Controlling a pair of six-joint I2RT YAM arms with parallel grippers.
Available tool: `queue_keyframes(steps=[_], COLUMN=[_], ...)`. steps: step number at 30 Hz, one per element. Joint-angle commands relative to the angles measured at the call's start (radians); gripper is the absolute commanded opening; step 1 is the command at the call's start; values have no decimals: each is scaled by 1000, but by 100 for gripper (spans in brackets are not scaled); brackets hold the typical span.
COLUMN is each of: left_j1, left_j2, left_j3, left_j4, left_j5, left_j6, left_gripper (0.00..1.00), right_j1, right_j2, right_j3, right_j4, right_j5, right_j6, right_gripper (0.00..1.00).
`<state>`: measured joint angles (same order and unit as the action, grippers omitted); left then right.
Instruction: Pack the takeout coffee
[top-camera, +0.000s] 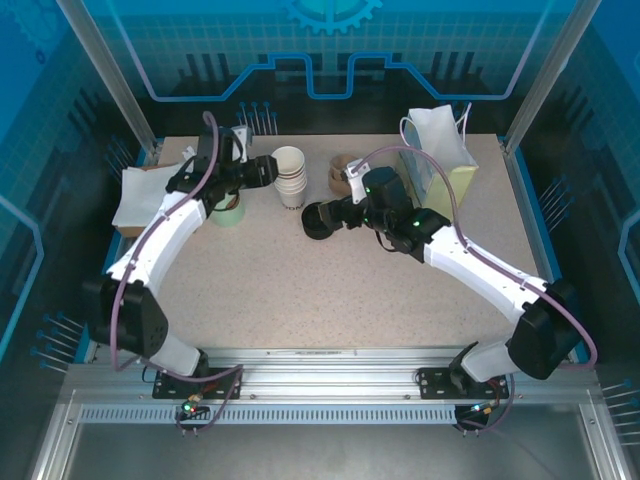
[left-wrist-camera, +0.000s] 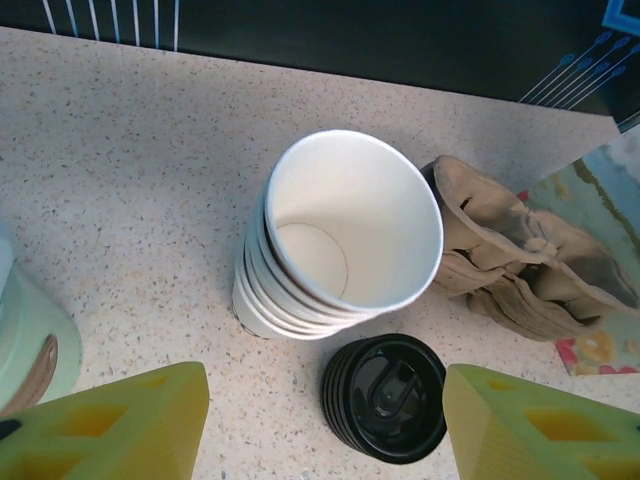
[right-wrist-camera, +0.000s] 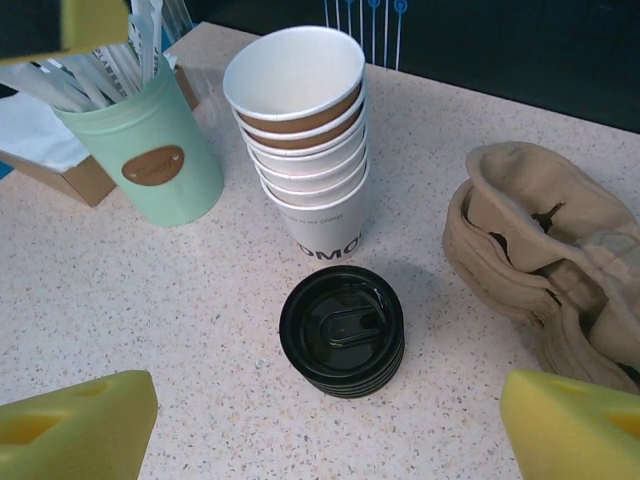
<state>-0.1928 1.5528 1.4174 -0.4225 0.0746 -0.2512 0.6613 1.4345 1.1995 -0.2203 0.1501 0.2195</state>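
Hovering open and empty, left hand (left-wrist-camera: 325, 428) and right hand (right-wrist-camera: 325, 430) face the white cup stack (left-wrist-camera: 340, 240) and black lids (right-wrist-camera: 342, 332) on the surface (top-camera: 300, 285).

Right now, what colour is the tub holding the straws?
The tub is mint green; see right wrist view.

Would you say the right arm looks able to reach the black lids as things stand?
Probably yes: its open fingers face the black lids over bare table; the white cups stand just behind them.
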Motion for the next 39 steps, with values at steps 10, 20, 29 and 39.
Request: queue_keyframes(steps=[10,20,29,39], left_j1=[-5,-5,-5,-4], left_j2=[253,389,428,433], left_j3=[297,464,507,514], left_j4=[-145,-225,-263,-281], left_j5=[-18,-11,-61,-54], left_j6=[73,94,126,135], left_gripper=[51,40,37,30], right_j1=[23,29,38,46], right_j2=[58,44,51,64], right_j3=[67,57,67,75], right_j4=[-60,-81,-96,-111], right_j5=[-12,0,1,5], right_j6=[-22,-16,-18,-15], right_gripper=[91,91,91,91])
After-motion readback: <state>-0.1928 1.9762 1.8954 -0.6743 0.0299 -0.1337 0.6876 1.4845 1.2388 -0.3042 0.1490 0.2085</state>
